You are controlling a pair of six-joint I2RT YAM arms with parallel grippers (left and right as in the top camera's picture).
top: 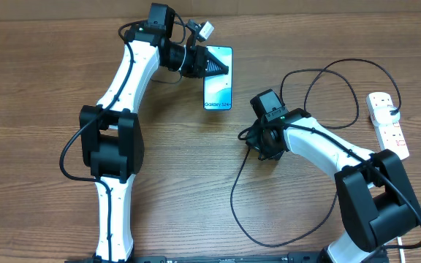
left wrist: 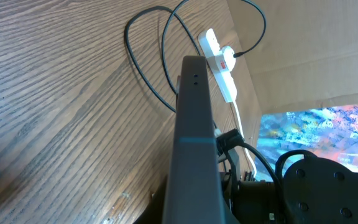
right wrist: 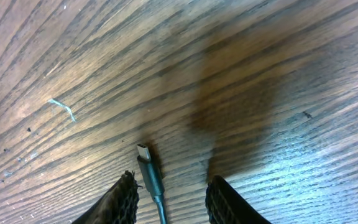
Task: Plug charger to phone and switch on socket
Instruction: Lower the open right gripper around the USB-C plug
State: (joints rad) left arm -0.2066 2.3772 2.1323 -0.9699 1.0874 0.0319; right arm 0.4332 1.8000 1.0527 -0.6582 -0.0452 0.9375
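Right claw (right wrist: 173, 188): we found it partly open with nothing in its grip. Its fingers (right wrist: 118, 202) stood on either side of the charger (right wrist: 149, 174), and bare bench (top: 50, 73) showed in both gaps.
Charger: the connector tip appeared to lie on the bench just ahead of the fingers. Its long axis ran straight out from the claw, with the bare end pointing away from the wrist. The cable passed back between the fingers, closer to the left one.
Left claw (top: 218, 66): it was closed on the phone (top: 220, 88), pinching it across its thickness at the far end. Its wrist view showed the phone edge-on.
Phone: it was held above the far middle of the bench, screen up. Its long axis ran far to near, and the white-band end faced the near side.
Key relation: from the right claw, the phone was away to the far left, near but apart. We judged the tip's axis was not yet lined up with the phone's near end.
Nearer arm: the right arm was nearer the charger.
Socket (top: 388, 124): it lay at the right edge, beside the right arm and well apart from the left.
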